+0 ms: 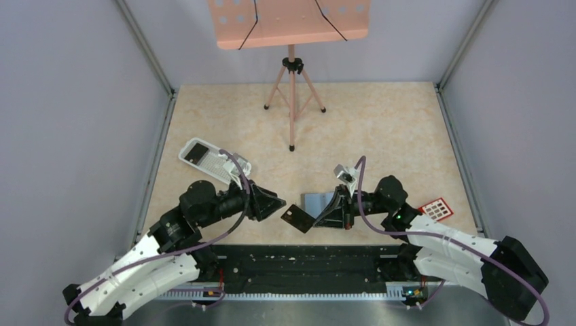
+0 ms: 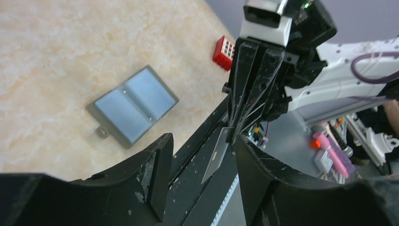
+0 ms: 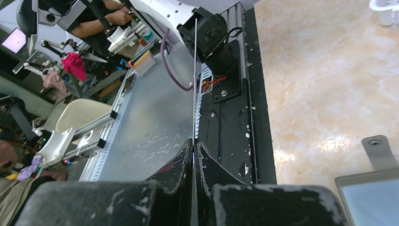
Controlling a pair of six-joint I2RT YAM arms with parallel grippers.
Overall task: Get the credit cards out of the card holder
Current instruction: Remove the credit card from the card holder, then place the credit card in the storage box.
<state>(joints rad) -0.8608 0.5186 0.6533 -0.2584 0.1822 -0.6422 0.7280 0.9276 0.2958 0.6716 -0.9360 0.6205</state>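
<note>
Our right pincer (image 1: 316, 221) is clamped shut on a dark card (image 1: 296, 219), gripping it by one edge well above the near edge of the tabletop (image 1: 380, 129); from the right wrist the card (image 3: 195, 80) shows edge-on as a thin line rising from the closed fingers. Our left pincer (image 1: 279, 204) sits just left of that card with its jaws apart and nothing in them, and the card shows in the gap between its fingers (image 2: 157, 160). The card holder (image 1: 318, 201) lies open and flat, just beyond the right pincer, its bluish-grey inside facing up. A red box with white squares lies on the tabletop to the right, well apart from the holder. A white ribbed tray (image 1: 221, 166) rests far left.
</note>
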